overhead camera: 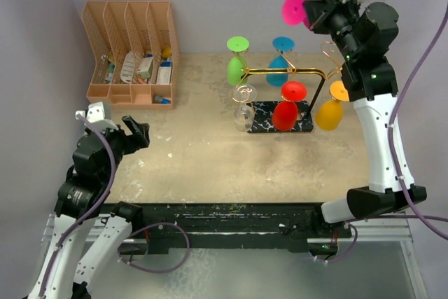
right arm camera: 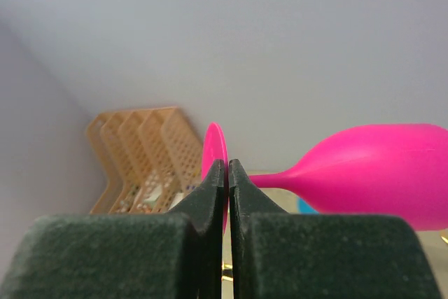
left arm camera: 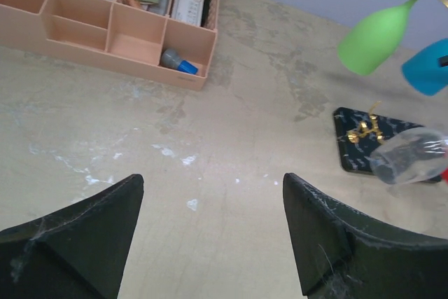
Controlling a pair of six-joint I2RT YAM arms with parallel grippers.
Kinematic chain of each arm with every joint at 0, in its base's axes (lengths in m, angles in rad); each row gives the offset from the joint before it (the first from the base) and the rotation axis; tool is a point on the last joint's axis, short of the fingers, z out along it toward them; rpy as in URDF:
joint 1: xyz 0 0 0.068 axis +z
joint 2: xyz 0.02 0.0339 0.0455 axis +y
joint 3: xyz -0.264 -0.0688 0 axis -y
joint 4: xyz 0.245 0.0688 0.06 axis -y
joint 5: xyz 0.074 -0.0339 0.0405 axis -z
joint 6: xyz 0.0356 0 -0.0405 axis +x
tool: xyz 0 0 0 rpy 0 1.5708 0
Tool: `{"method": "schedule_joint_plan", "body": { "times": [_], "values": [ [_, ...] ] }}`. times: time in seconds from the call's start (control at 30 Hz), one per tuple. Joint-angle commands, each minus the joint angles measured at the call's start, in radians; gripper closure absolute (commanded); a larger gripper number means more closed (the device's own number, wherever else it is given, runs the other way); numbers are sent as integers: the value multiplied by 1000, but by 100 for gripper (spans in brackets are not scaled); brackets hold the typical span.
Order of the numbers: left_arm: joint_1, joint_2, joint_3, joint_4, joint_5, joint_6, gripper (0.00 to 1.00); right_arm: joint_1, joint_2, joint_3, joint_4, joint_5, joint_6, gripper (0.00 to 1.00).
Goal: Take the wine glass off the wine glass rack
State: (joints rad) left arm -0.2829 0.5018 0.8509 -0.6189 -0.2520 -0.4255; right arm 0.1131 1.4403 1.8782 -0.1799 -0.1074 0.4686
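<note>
Right wrist view shows the right end effector (right arm camera: 228, 166) pinched together on the thin edge of the round foot of the pink wine glass (right arm camera: 378, 173). The stem runs sideways and the bowl lies toward the right of the frame. Gripping the flat foot looks like the choice that lets the glass slide out along the wire, since the foot is what hangs in the hooks.

In the top external view this glass sits at the upper right, held well above the wine glass rack (overhead camera: 308, 69) and apart from it, so it appears to be off the rack already. The rack stands at centre frame on its marbled base (overhead camera: 262, 113). From it hang a green glass (overhead camera: 236, 69), a blue glass (overhead camera: 278, 68), a red glass (overhead camera: 285, 113), an orange glass (overhead camera: 329, 113) and a clear glass (overhead camera: 243, 118), all bowl-down.

The left end effector (left arm camera: 211, 180) hovers high over the tabletop (overhead camera: 210, 166) at the left, its fingers spread wide and holding nothing. It seems to be parked out of the way. The orange file organiser (overhead camera: 129, 54) stands at the upper left, well apart from the rack.

Some parts do not show:
- From above, the pink bowl is hidden behind the right arm and only the foot disc is seen.
- At the wrist, the bowl is cut off by the right edge, and only a sliver of gold shows at the bottom.
- The clear glass is faint against the tabletop, though I can make out its hook.
- The rack's thin upright is hard to pick out.
</note>
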Motion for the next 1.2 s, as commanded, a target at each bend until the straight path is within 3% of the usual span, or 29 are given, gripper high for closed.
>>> {"method": "schedule_joint_plan", "body": {
  "times": [0.0,0.17,0.33,0.57,0.87,1.17],
  "values": [
    [-3,9,127,-95,85,-216,14,157,-15,84,-12,-52,-177,100],
    [-3,25,254,-167,219,-392,7,445,-52,34,-26,21,-364,100],
    [-2,35,380,-203,320,-463,2,721,-95,-100,41,205,-562,100],
    [-2,52,454,-261,495,-672,1,1037,-170,-402,305,458,-818,100],
    [-4,-87,220,-168,624,-1073,3,1268,-188,-739,675,653,-1042,100],
    [-3,-68,192,-209,650,-1117,8,1356,-144,-838,873,696,-1142,100]
  ]
}}
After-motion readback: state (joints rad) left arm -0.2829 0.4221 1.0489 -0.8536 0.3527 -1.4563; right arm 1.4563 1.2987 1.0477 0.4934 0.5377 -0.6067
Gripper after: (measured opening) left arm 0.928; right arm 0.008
